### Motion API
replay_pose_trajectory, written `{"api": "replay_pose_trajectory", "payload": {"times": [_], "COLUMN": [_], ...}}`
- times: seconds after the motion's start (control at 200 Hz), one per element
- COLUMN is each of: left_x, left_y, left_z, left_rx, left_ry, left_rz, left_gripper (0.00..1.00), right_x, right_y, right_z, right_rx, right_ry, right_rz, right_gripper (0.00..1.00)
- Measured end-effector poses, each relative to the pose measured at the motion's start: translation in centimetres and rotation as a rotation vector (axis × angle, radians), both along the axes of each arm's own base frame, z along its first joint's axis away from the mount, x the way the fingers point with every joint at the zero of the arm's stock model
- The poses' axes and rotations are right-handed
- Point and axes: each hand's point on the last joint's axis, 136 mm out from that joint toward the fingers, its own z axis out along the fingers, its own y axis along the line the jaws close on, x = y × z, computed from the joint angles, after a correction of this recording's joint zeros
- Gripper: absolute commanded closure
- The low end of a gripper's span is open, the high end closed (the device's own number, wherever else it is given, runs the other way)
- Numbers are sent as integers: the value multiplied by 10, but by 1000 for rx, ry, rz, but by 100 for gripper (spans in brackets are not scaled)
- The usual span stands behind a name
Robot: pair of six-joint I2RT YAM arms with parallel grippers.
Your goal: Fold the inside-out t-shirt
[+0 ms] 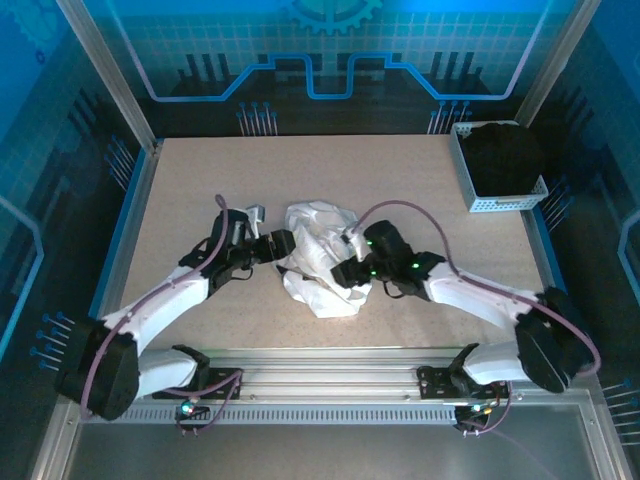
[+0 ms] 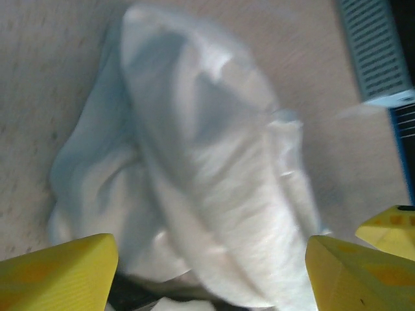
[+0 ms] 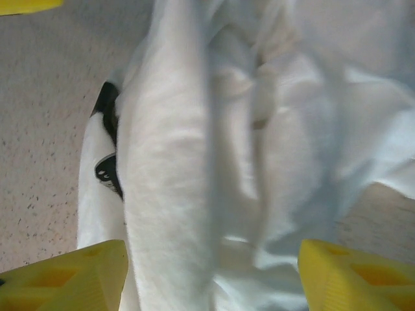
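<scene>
A: Start at the left. How do the left fingers (image 2: 65, 275) stand?

B: Wide apart. The shirt (image 1: 322, 258) lies straight ahead of them and partly in the gap, as a bunched ridge running away from the tips. The cloth looks loose there, with nothing pinched.

A: Where is it on the desk (image 1: 200, 180)?

B: In the middle, a crumpled white heap that isn't spread at all. From above, the left fingers sit at its left edge. I can't tell whether they touch it or stop just beside it.

A: And its long axis?

B: Roughly far to near, a little tilted. So it runs crosswise between the two arms and lengthwise ahead of each pair of fingers.

A: What about the right fingers (image 3: 68, 278)?

B: They are apart too, with the heap ahead of them and in the gap. A thick fold runs forward just inside one finger, and thinner cloth spreads toward the other. I see no clamp.

A: Which arm is nearer?

B: The right, I judge. From above, its fingers hang over the heap's near right part, while the left pair is only at the rim.

A: So what does the coming move turn on?

B: Finding a true edge ahead of the tips, I'd say. No fold is made yet, and a grab at the ridge may catch several layers.

A: Anything further right?

B: A basket (image 1: 505, 203) holding a black garment (image 1: 505, 155), well apart from both pairs of fingers.
</scene>
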Motion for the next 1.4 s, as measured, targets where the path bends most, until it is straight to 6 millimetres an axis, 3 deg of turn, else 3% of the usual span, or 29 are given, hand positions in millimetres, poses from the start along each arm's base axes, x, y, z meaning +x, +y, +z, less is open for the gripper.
{"api": "replay_pose_trajectory", "payload": {"times": [0.065,0.19,0.355,0.45,0.61,0.755,0.885,1.02,1.075,1.175,1.401], "left_x": [-5,-16,-22,-23,-20,-15,-9,-11,-16,-27,-38], "left_y": [2,6,4,-1,-10,-17,-20,-17,-10,5,26], "left_z": [-21,-48,-72,-84,-86,-73,-33,39,73,117,169], "left_rx": [14,38,46,38,-7,-45,-86,-142,-153,-142,-91], "left_ry": [66,151,227,263,264,217,98,-121,-232,-387,-504], "left_rz": [9,16,3,-16,-45,-66,-76,-81,-70,-33,28], "left_gripper": [23,27,43,61,100,100,100,100,100,100,100], "right_x": [3,19,27,32,50,58,58,59,60,61,60], "right_y": [13,25,29,24,-1,-31,-52,-79,-93,-117,-168], "right_z": [-13,-30,-20,5,75,127,147,161,170,191,236], "right_rx": [-33,-80,-60,18,197,312,324,293,284,278,250], "right_ry": [20,37,18,9,-79,-161,-206,-239,-261,-309,-402], "right_rz": [23,19,20,7,-46,-98,-125,-166,-195,-246,-401], "right_gripper": [34,70,93,100,100,100,100,100,100,100,100]}}
